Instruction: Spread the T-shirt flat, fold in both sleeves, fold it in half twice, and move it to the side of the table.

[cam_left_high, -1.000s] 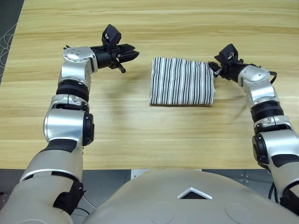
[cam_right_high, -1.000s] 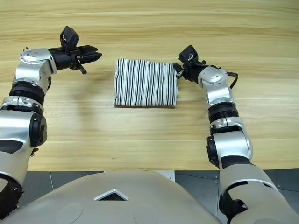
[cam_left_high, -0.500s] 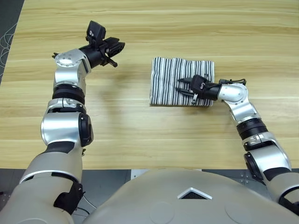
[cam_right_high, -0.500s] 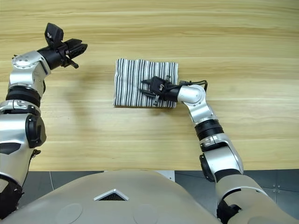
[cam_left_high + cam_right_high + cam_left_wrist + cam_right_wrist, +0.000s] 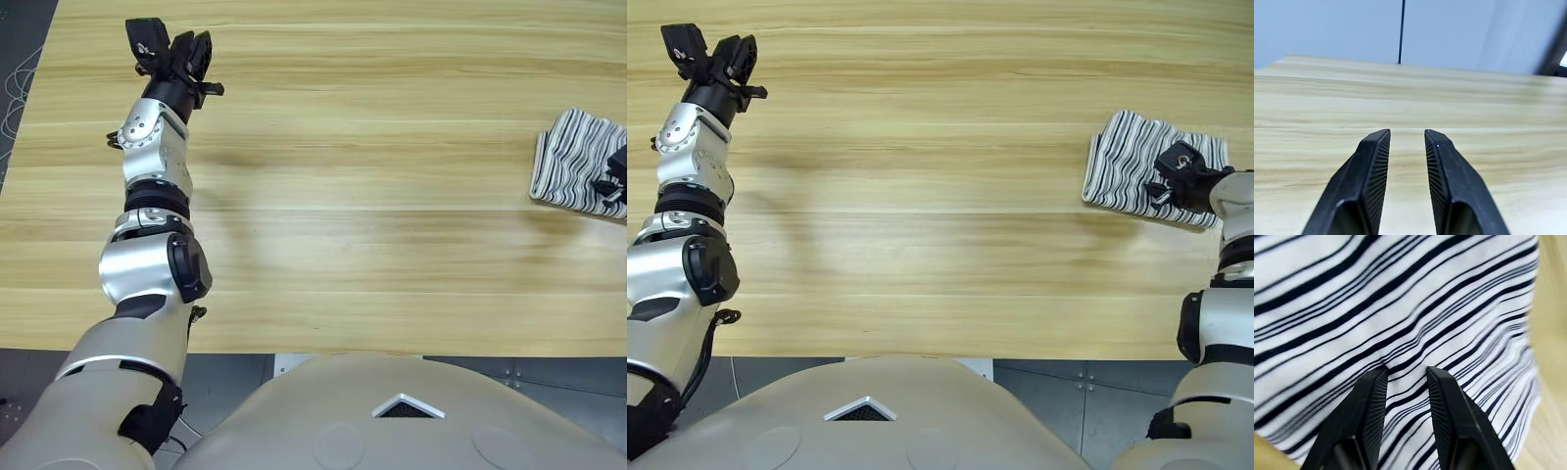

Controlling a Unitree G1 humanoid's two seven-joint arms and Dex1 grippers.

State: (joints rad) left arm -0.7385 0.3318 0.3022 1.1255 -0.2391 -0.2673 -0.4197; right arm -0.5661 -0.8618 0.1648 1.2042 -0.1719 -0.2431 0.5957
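Note:
The black-and-white striped T-shirt (image 5: pixel 1127 166) lies folded into a small packet near the table's right edge. My right gripper (image 5: pixel 1161 191) sits on the packet's near right part. In the right wrist view its fingertips (image 5: pixel 1376 377) press into the striped cloth (image 5: pixel 1400 293), without pinching it, with wrinkles running toward the gap. My left gripper (image 5: pixel 186 44) is held out over the far left corner of the table, well away from the shirt. It is open, with bare wood between its fingers (image 5: pixel 1374 161).
The wooden table (image 5: pixel 372 196) spreads wide and bare between the two arms. Its near edge runs across the bottom, with grey floor (image 5: pixel 20 59) past the left edge. A pale wall (image 5: pixel 1449 29) stands beyond the far edge.
The folded T-shirt has gone from the table's middle to its right side, with my right gripper on it. My left arm swung out toward the far left corner.

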